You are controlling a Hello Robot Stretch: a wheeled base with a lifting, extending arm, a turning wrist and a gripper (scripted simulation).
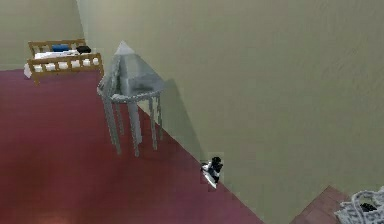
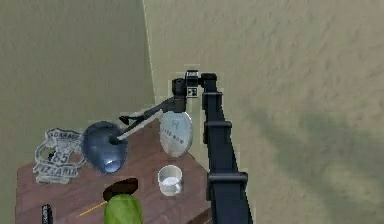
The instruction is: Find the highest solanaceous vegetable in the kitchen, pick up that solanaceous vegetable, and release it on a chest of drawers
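green thing (image 2: 122, 210): rounded, sits at the very near edge of the brown top (image 2: 60, 190) in the arm side view, cut off by the bottom edge. Could be the veg, but honestly it's too blobby to tell.
near bits: small black thing (image 2: 45, 212) at the near left, thin yellowish stick (image 2: 96, 207) beside the green thing, dark brown patch (image 2: 120, 187) just behind it.
cup (image 2: 170, 180): white, upright, just left of the arm (image 2: 225, 160), which is a dark bar rising from the bottom edge.
blue ball (image 2: 103, 147): dark and roundish, mid top, with a white patterned mat (image 2: 58, 155) just to its left.
pale egg (image 2: 176, 133): whitish oval, far side of the top, between blue ball and arm.
gripper (image 2: 124, 121): fingers (image 2: 148, 112) slant down-left and the tips end at the blue ball's upper edge. Can't tell if they're apart or together, if they touch the ball, or if anything is held.
brown corner (image 1: 330, 205): forward view's bottom right, with a lacy white thing (image 1: 365, 210) on it.
floor item (image 1: 212, 170): small, black-and-white, on the red floor (image 1: 80, 150) against the wall (image 1: 280, 80).
stand (image 1: 120, 97): small grey table by the wall, with a glassy pyramid (image 1: 128, 65) on it.
bed (image 1: 65, 60): wooden, far left, with blue and dark stuff on it.
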